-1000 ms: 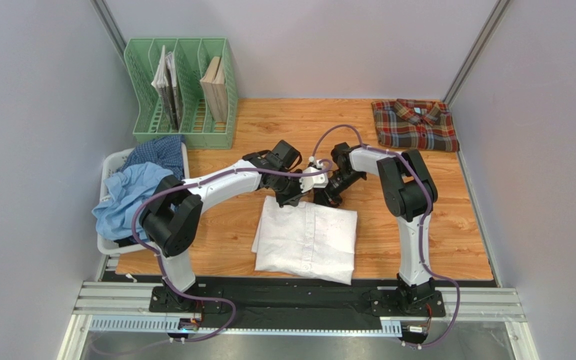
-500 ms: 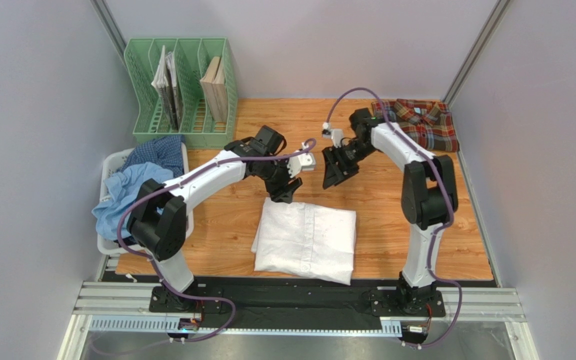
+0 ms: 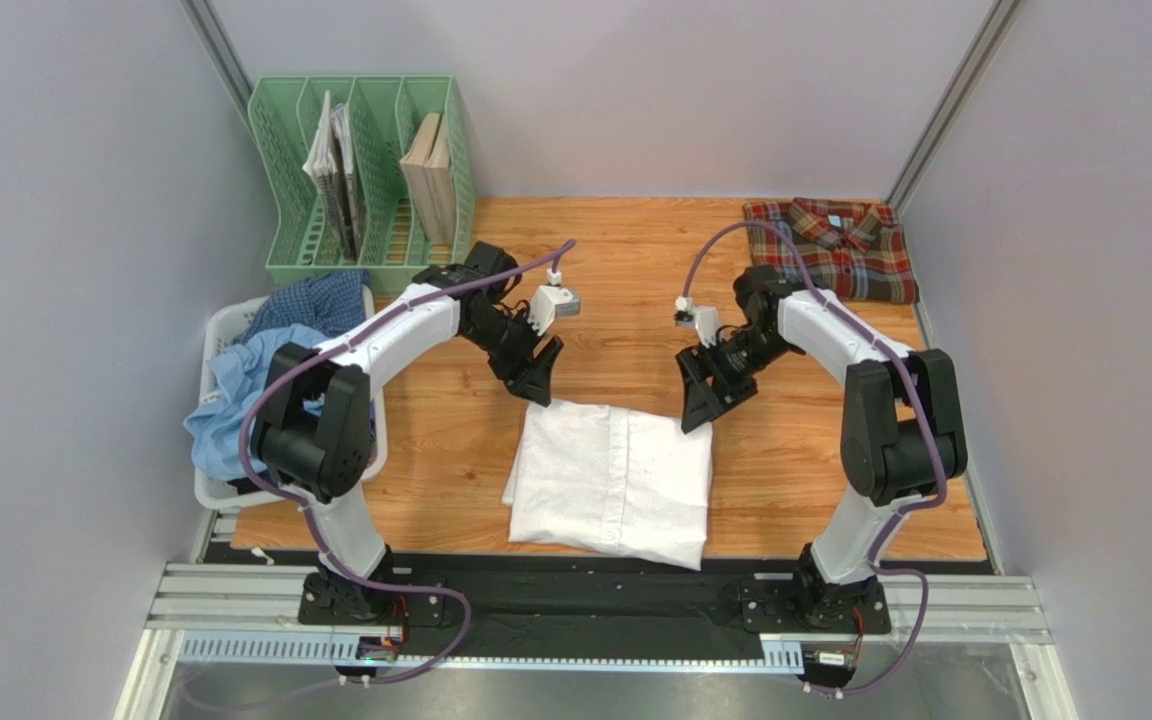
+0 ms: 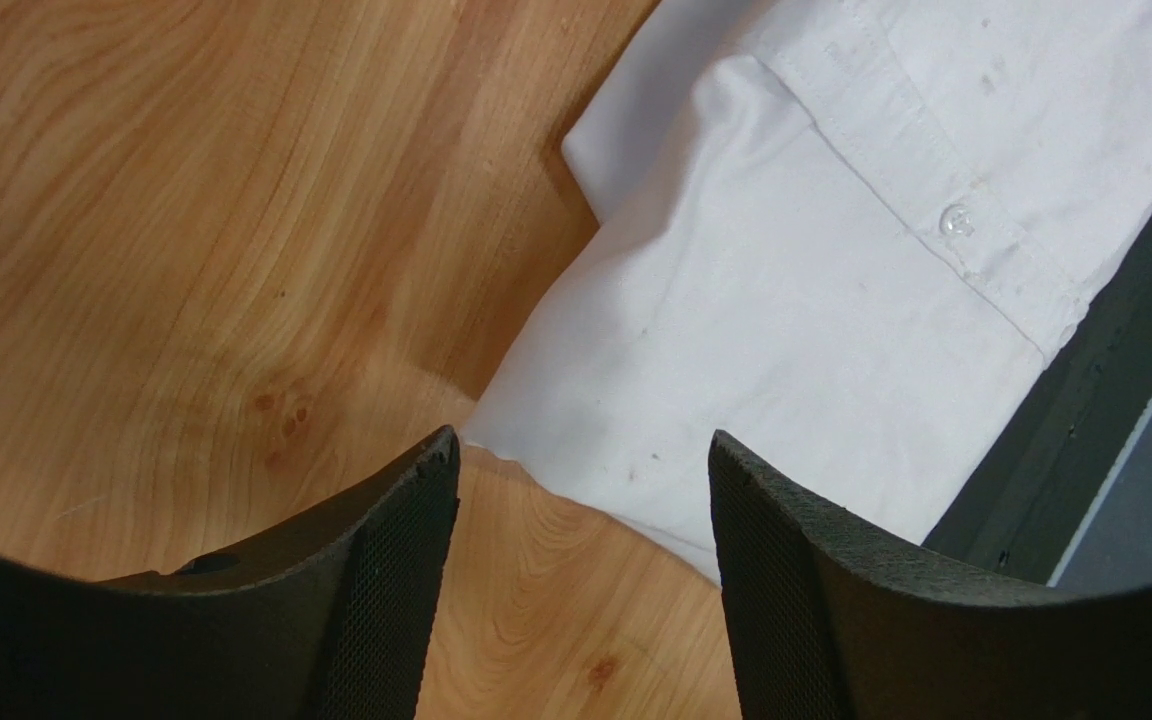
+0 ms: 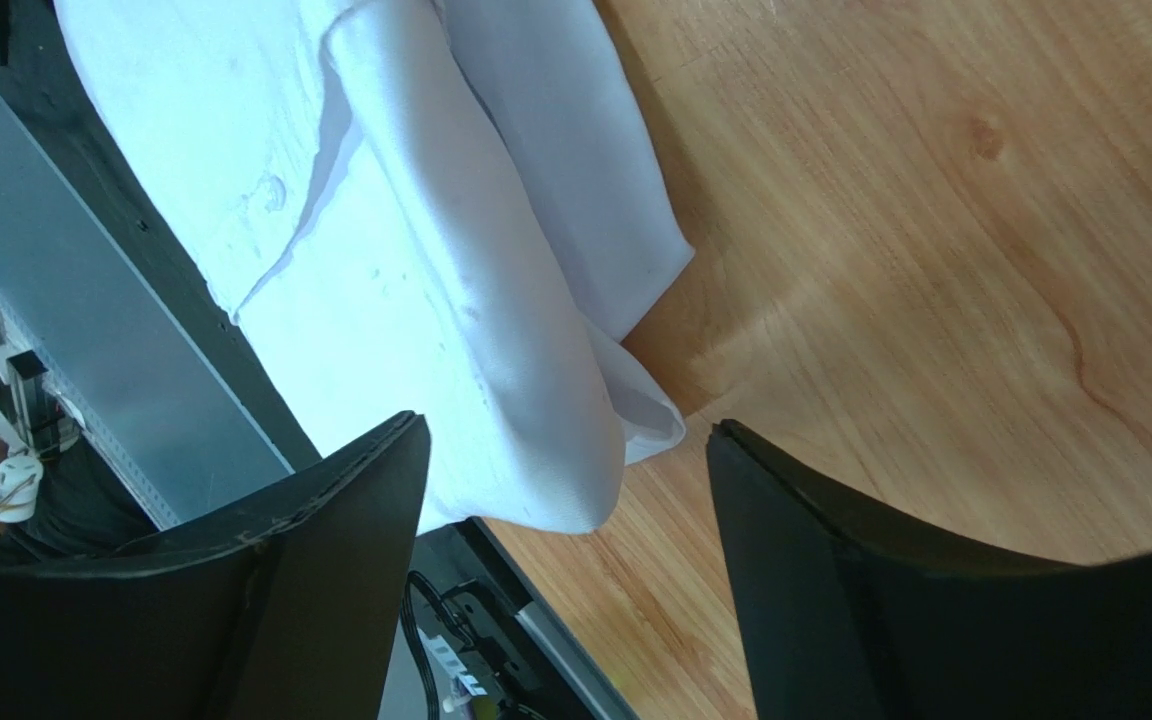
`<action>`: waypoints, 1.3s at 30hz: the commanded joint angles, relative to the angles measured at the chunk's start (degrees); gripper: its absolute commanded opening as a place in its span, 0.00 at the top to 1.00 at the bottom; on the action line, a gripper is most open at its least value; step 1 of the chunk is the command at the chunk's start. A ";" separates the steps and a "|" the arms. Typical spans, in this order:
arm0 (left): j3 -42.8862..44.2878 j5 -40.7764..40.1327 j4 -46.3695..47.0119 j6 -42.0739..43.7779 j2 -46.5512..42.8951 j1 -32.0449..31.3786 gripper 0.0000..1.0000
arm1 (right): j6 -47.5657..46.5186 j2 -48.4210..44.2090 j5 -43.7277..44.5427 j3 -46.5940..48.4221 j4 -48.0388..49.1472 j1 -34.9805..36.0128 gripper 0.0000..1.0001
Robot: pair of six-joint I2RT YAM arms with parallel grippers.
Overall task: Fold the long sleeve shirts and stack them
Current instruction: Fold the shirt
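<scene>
A plain white shirt [image 3: 612, 483] lies folded into a rectangle near the table's front edge. My left gripper [image 3: 536, 378] hangs open just above its far left corner, nothing between the fingers; the wrist view shows the shirt's placket and button [image 4: 958, 221] beyond them. My right gripper [image 3: 699, 405] is open over the shirt's far right corner, also empty, with the folded edge [image 5: 537, 375] below it. A folded plaid shirt [image 3: 829, 249] lies at the back right corner. Light blue [image 3: 255, 393] and dark blue checked [image 3: 315, 305] shirts are heaped in the basket at left.
A white plastic basket [image 3: 231, 326] stands at the table's left edge. A green file rack [image 3: 364, 188] with books stands at the back left. Grey walls close in both sides. The black rail [image 3: 597, 588] runs along the front.
Both grippers have opened. They drew apart from the middle, the left one leftward, the right one rightward, and now hang over the shirt's far corners.
</scene>
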 commanded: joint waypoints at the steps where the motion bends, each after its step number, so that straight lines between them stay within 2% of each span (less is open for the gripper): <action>1: -0.01 2.95 -0.26 -0.97 3.55 0.05 0.32 | 0.22 1.46 -2.82 -1.17 6.31 0.05 0.34; 2: 0.35 2.43 -0.17 -0.88 5.04 0.05 0.32 | 0.57 2.42 -2.56 -1.43 7.01 0.14 0.45; 4: 1.48 2.42 0.10 -1.14 6.45 0.32 0.44 | 1.97 3.74 -1.34 -1.00 9.12 0.23 0.60; 5: 1.84 2.68 0.10 -1.23 7.85 0.93 0.50 | 2.67 4.45 -1.16 -0.21 9.83 0.23 0.75; 6: 2.37 2.42 0.01 -1.49 8.65 1.11 0.64 | 3.38 6.02 -1.07 0.23 10.53 0.14 0.82; 8: 4.73 2.77 -1.91 -1.06 11.62 2.33 0.78 | 6.97 7.35 -1.68 1.28 12.90 0.14 0.94; 9: 5.79 3.47 -3.31 -0.36 12.51 2.95 0.94 | 8.21 8.66 -1.86 2.25 13.69 0.31 0.95; 10: 6.84 3.74 -4.37 -0.26 13.22 3.56 1.00 | 9.26 9.11 -1.77 2.86 15.18 0.23 0.96; 13: 7.38 5.32 -4.91 -0.26 13.84 6.64 1.00 | 12.69 9.90 -0.46 4.71 17.82 0.31 0.97; 15: 7.29 5.32 -4.91 -0.26 13.05 8.40 1.00 | 15.68 9.64 -0.36 6.02 18.62 0.14 0.82; 16: 7.12 5.41 -5.09 -0.17 12.61 9.01 0.99 | 16.56 8.68 -2.19 6.30 18.01 -0.04 0.71; 17: 6.86 6.98 -5.35 -0.26 10.96 10.06 0.92 | 17.44 7.80 -3.08 6.21 17.57 -0.47 0.58; 18: 6.51 8.12 -5.61 -0.17 9.63 10.42 0.74 | 19.45 6.31 -3.87 5.69 17.22 -1.35 0.55; 20: 3.53 10.68 -5.27 -0.70 4.02 11.30 0.62 | 21.30 0.54 -7.73 2.01 17.04 -3.19 0.52; 21: 1.95 11.21 -3.96 -3.14 1.91 11.39 0.56 | 23.66 -1.59 -9.31 0.25 17.48 -5.64 0.52; 23: -1.92 12.78 -3.51 -5.87 -3.28 11.39 0.51 | 25.44 -7.55 -12.83 -6.25 18.00 -8.29 0.52; 24: -2.98 13.23 -3.59 -8.06 -4.52 11.31 0.42 | 26.66 -9.15 -13.63 -9.05 19.31 -9.60 0.53; 26: -6.23 14.98 -3.59 -9.14 -7.24 11.39 0.42 | 28.60 -11.97 -15.13 -15.89 20.20 -12.94 0.61; 29: -10.45 16.48 -4.47 -8.00 -9.36 11.39 0.45 | 29.05 -15.14 -15.57 -22.59 22.30 -13.84 0.76; 32: -13.27 17.54 -7.54 -5.88 -9.45 11.39 0.47 | 29.84 -16.12 -15.04 -25.25 25.47 -13.49 0.88; 35: -12.48 17.63 -8.25 -5.01 -8.75 11.31 0.48 | 29.57 -12.52 -16.18 -26.48 25.48 -13.05 0.93; 39: -12.39 16.84 -8.95 -5.18 -7.96 11.30 0.48 | 29.92 -7.07 -16.10 -26.13 24.60 -12.52 0.95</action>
